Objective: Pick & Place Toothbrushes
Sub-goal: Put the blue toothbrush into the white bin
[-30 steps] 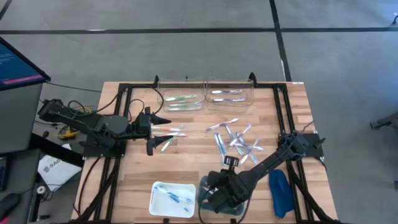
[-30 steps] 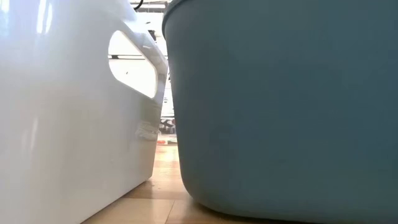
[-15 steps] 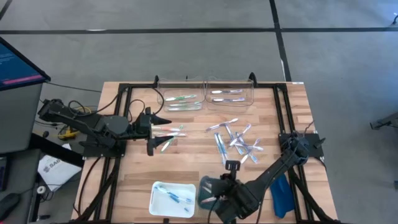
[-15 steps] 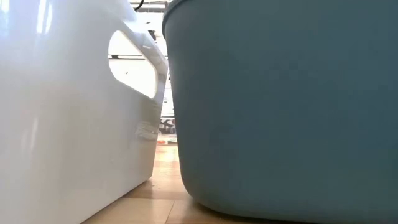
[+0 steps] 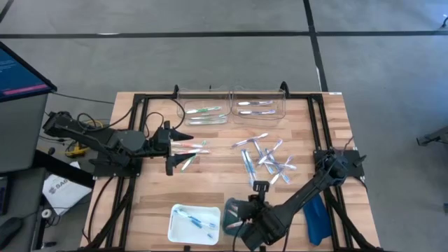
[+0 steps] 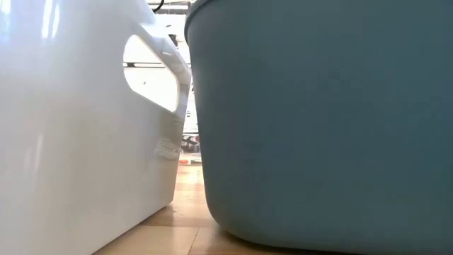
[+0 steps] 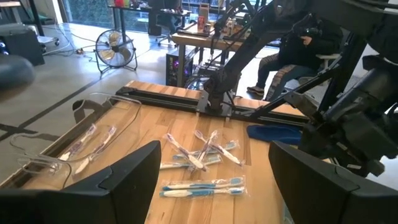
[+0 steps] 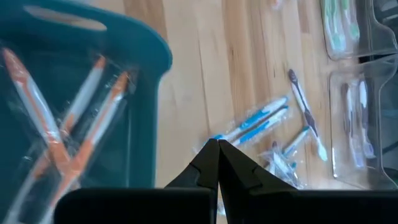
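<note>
You are looking down on a light wooden slatted table [image 5: 210,192] framed by black rails. Your left claw [image 5: 180,148] sits over the left half of the table with its two dark fingers spread wide and nothing between them; a small group of pink, green and white wrapped toothbrushes [image 5: 190,148] lies on the wood right at its fingertips, partly between them. Your right claw [image 5: 246,227] reaches across to the near edge, above the rim of a teal plastic bin [image 5: 232,210], and its fingers are pressed fully together, holding nothing. In the right wrist view that bin [image 8: 74,81] holds clear-wrapped toothbrushes with orange handles [image 8: 62,137], lying crossed inside it, beside and below the closed tips. Just left of the teal bin stands a white plastic bin [image 5: 194,224] with a few blue toothbrushes [image 5: 196,222] in it. A loose scatter of blue and clear-wrapped toothbrushes [image 5: 264,159] lies on the wood at the middle right, close to the right claw but well apart from the left. At the far edge, two clear plastic trays [image 5: 231,105] stand side by side, the left holding green brushes, the right holding pale ones. A dark-blue oblong object [image 5: 315,217] rests near the right arm's base.
</note>
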You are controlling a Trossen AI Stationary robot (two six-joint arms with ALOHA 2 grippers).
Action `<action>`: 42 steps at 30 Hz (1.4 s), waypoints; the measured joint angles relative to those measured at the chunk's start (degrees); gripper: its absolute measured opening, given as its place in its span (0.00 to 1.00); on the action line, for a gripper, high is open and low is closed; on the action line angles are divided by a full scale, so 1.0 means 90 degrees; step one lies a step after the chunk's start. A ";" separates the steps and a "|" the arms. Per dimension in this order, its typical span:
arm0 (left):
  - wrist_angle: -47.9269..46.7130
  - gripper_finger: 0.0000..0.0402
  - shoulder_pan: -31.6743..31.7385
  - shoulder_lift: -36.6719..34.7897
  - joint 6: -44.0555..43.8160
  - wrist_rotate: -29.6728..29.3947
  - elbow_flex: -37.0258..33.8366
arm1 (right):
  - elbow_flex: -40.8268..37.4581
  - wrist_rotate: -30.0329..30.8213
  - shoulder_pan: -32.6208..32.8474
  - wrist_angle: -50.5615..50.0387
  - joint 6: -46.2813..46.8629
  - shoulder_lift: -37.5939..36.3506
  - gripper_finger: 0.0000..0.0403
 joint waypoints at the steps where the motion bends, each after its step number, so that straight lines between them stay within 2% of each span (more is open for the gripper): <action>1: 0.0000 0.73 0.0000 0.0000 0.0000 0.0002 0.0000 | -0.0047 0.0004 0.0014 -0.0034 0.0005 -0.0002 0.00; 4: 0.0002 0.73 0.0000 0.0000 0.0000 0.0002 0.0000 | -0.0373 0.0110 0.0116 -0.0180 0.0254 -0.0246 0.00; 9: 0.0032 0.73 0.0000 0.0000 0.0000 0.0007 0.0000 | -0.1434 0.0565 0.0270 0.0038 0.1172 -0.1373 0.00; 14: 0.0036 0.73 0.0002 0.0000 0.0022 0.0007 0.0000 | -0.2987 0.0788 0.0352 0.1281 0.1718 -0.2810 0.00; 18: 0.0054 0.73 0.0002 0.0000 0.0050 0.0005 0.0000 | -0.4299 0.0805 0.0264 0.2638 0.1655 -0.3752 0.00; 22: 0.0085 0.73 0.0047 0.0001 0.0085 0.0005 0.0000 | -0.5178 0.0832 -0.0064 0.3273 0.1283 -0.4381 0.00; 24: 0.0130 0.73 0.0113 0.0068 0.0102 0.0002 0.0002 | -0.5331 0.1047 -0.0285 0.3262 0.1113 -0.4609 0.00; 29: 0.0375 0.73 0.0396 0.0356 0.0396 -0.0005 0.0005 | -0.5378 0.2629 -0.0690 0.3505 0.0643 -0.5187 0.00; 35: 0.0959 0.73 0.0815 0.1094 0.0695 0.0000 0.0005 | -0.5593 0.2747 -0.0791 0.3502 -0.0015 -0.5521 0.00; 42: 0.1466 0.73 0.1283 0.2137 0.0529 0.0146 0.0005 | -0.5742 0.2966 -0.1350 0.3412 0.0161 -0.5593 0.00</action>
